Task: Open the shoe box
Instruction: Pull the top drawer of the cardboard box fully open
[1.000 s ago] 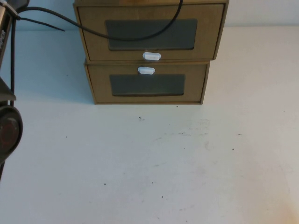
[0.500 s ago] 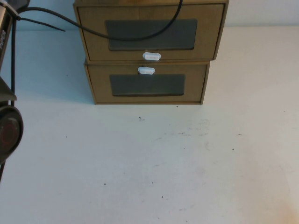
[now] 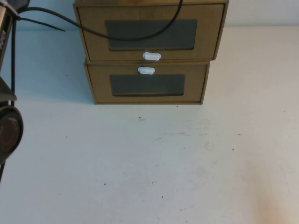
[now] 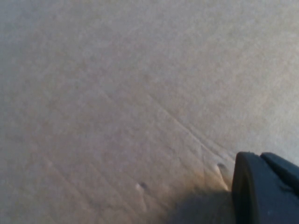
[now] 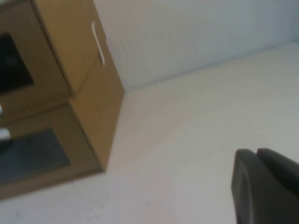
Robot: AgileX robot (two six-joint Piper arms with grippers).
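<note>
Unchanged since earlier: shoe boxes shut, desk back edge. Right gripper cut off, fingers together, right of boxes. Left gripper cut off over tan surface; grip cannot tell.

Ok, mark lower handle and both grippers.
lower handle (image 3: 146, 70), high view, white tab's middle.
left gripper (image 4: 259, 186), left wrist view, tip by cardboard (image 4: 117, 93).
right gripper (image 5: 257, 186), right wrist view, shut tip over table (image 5: 187, 130).

We see a white desk, flecked with small dark marks, and a pale wall behind.
</note>
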